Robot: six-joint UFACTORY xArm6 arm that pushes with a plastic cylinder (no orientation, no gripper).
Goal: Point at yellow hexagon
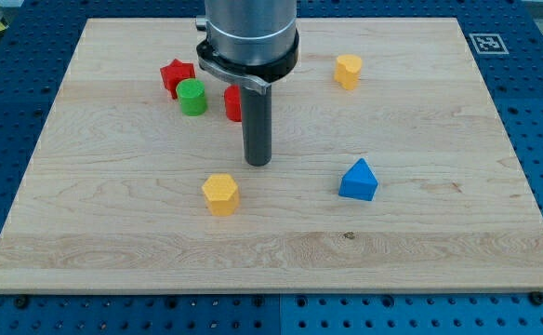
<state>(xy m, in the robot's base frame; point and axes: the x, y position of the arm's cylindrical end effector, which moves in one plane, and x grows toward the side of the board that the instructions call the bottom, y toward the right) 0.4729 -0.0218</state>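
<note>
The pale, fine-grained wooden board (281,261) lay on a blue perforated metal table (541,112). Nearest to the view's bottom sat the yellow hexagon block (220,194), a matte, plastic-looking six-sided piece, left of the board's middle. A little farther and well to its right stood the blue triangular block (358,180), a wedge with sharp edges.

Between these two and slightly farther, my tip (258,163) stood on the wood; the arm ended in a smooth dark rod, so there was no pincer to be released or clenched. The tip was close to the yellow hexagon block, just beyond it and to its right, apart from it and not touching.

Farther still, on the left, the green cylindrical block (192,97) stood just beside the red star-shaped block (176,74), seemingly touching it. A second red block (231,102) showed to the right of the green one, partly hidden behind the rod, its shape unclear. On the far right sat a yellow block (349,70) with a rounded, lobed top.
</note>
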